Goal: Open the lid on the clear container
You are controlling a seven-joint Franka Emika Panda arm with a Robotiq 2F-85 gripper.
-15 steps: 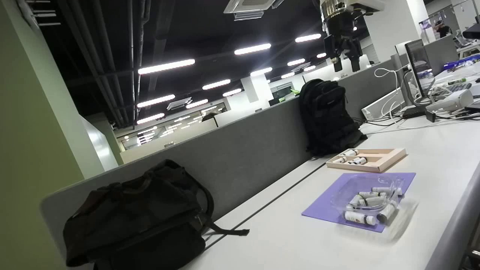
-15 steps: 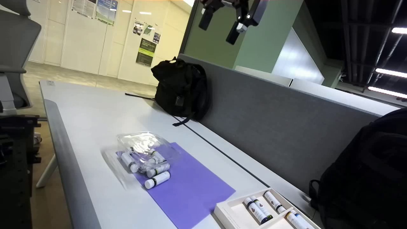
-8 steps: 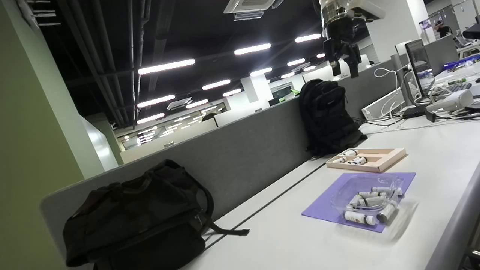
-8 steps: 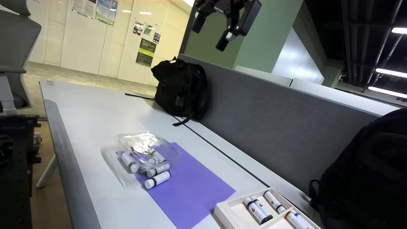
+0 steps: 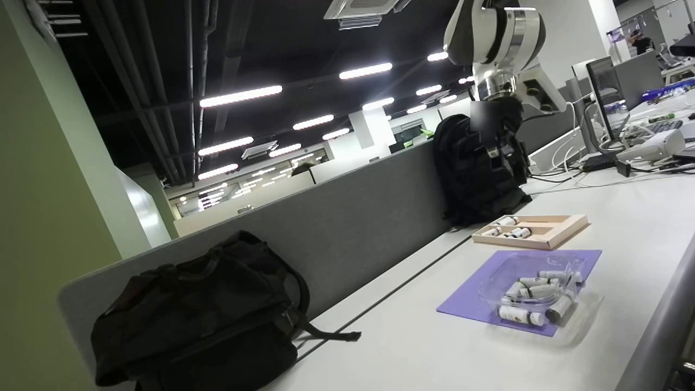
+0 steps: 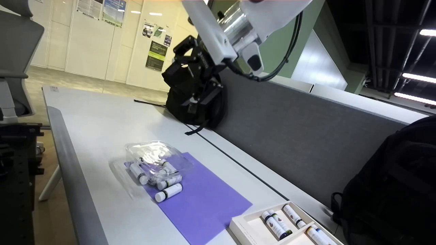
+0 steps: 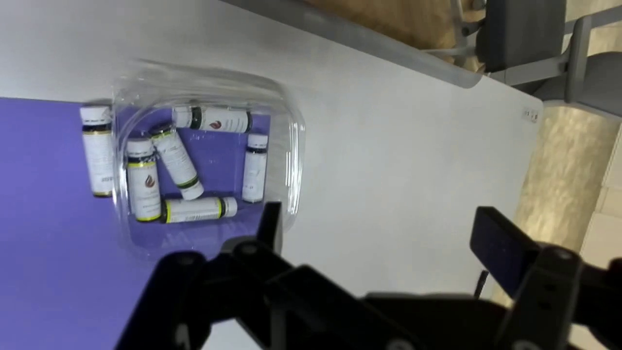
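The clear container (image 5: 488, 282) sits on one end of the purple mat (image 5: 467, 304), with several white-labelled bottles showing through it. It also shows in an exterior view (image 6: 185, 165) and at the left of the wrist view (image 7: 294, 160). The lid cannot be told apart from the rest of the clear plastic. One bottle (image 7: 98, 155) lies on the mat just outside the container. My gripper (image 7: 379, 214) is open and empty, its fingers wide apart. It hangs well above the table in both exterior views (image 5: 506, 165) (image 6: 182, 87). In the wrist view its left finger (image 7: 270, 226) overlaps the container's near right corner.
A tan tray (image 5: 567, 231) with several bottles stands past the mat's far end. Two black backpacks (image 5: 201, 309) (image 5: 467, 179) lean on the grey partition (image 5: 369, 228). A monitor (image 5: 607, 98) and cables stand farther along. The table's edge (image 6: 75, 177) runs beside the container.
The arm has come down a good deal in both exterior views, and the gripper has turned. Its fingers were open before and remain open. The container, mat and tray have not moved.
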